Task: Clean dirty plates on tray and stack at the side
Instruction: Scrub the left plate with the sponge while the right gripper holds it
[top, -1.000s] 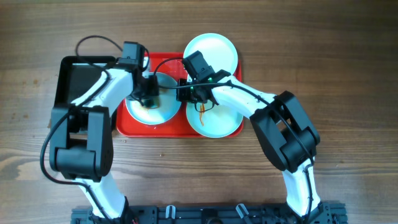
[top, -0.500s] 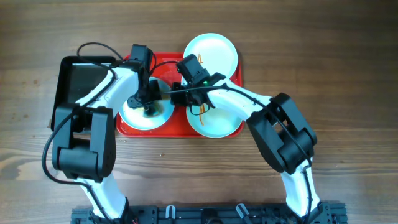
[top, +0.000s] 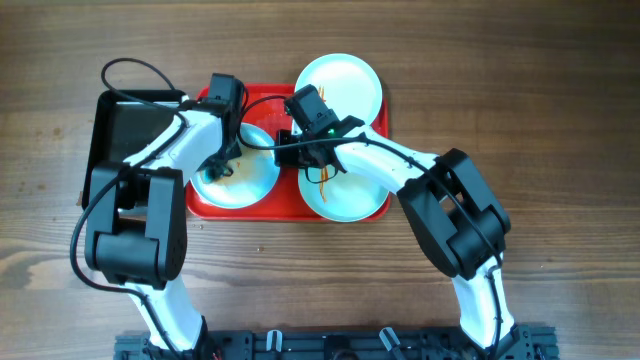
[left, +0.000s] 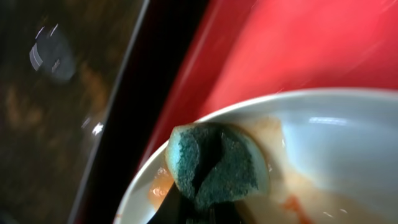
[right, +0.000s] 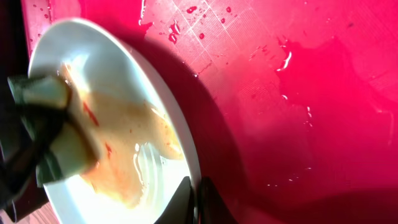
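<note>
The red tray (top: 289, 203) holds three pale plates. My left gripper (top: 218, 168) is shut on a green sponge (left: 214, 165) and presses it on the left part of the left plate (top: 252, 182), which is wet with an orange-brown smear (left: 163, 185). My right gripper (top: 283, 150) is shut on that plate's right rim (right: 194, 193). The right wrist view shows the plate (right: 124, 130) tilted up off the tray (right: 298, 93), with the sponge (right: 50, 102) at its far side. A second plate (top: 352, 198) with an orange smear lies front right. A third plate (top: 345, 85) lies at the back right.
A black tray (top: 125, 125) stands against the red tray's left side; its rim shows in the left wrist view (left: 155, 93). Bare wooden table (top: 540, 120) lies right of and in front of the trays. Water drops spot the red tray floor.
My left gripper has dragged the sponge from the left plate's middle toward its left edge. My right gripper shifted slightly left and keeps its grip on the rim.
</note>
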